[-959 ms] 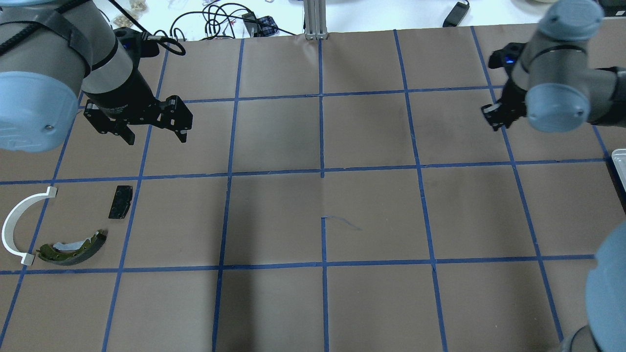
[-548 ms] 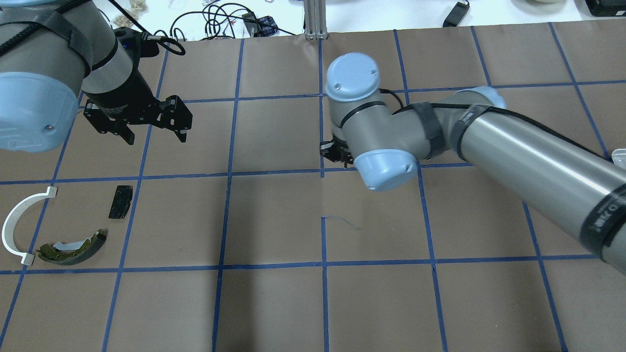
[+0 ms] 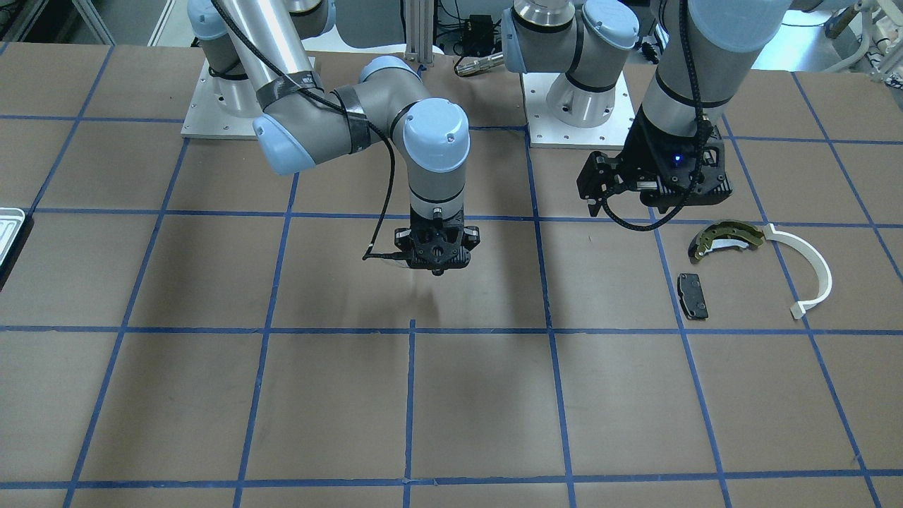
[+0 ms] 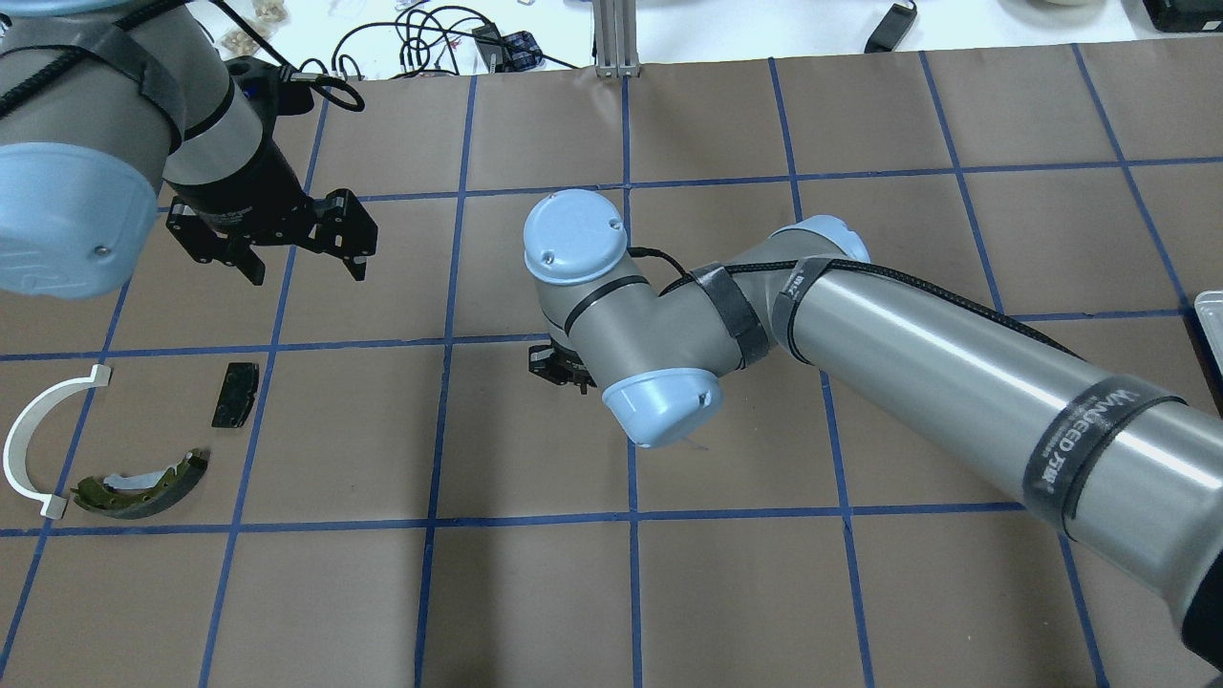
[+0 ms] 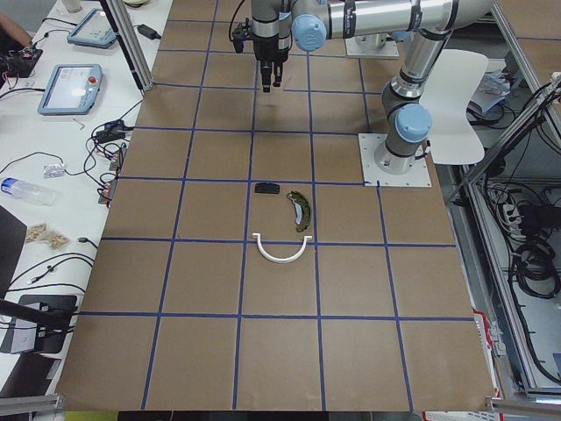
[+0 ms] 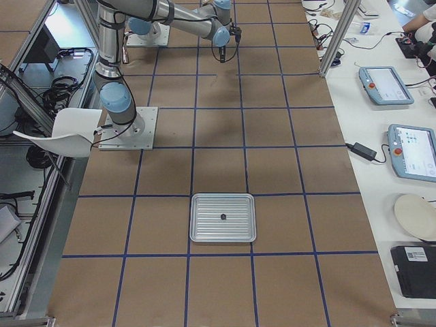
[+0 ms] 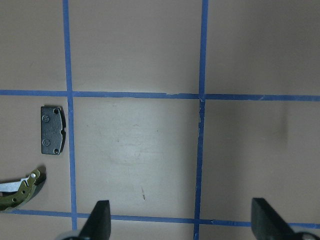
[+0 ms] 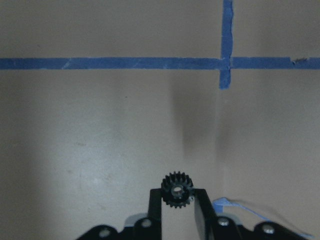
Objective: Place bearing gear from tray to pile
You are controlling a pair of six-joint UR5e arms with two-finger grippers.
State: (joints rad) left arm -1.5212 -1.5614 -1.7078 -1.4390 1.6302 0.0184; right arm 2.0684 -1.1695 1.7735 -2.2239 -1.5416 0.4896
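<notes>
The little black bearing gear (image 8: 176, 190) is pinched tight between the two fingers of my right gripper (image 3: 437, 268), up above the middle of the counter (image 4: 535, 592). The pile (image 3: 692, 295) lies off to my left: the black pad (image 4: 235, 394) first, then the brake shoe (image 4: 153, 498) and the white arc (image 4: 10, 447). The counter between looks bare. My left gripper (image 4: 306, 266) hangs near the pile, fingers wide apart, so I must mind it. The tray (image 6: 204, 228) is far off on my right.

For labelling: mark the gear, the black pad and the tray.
gear (image 8: 176, 190): right wrist view, its centre.
black pad (image 4: 235, 394): overhead view, its middle.
tray (image 6: 204, 230): exterior right view, ridged floor.
</notes>
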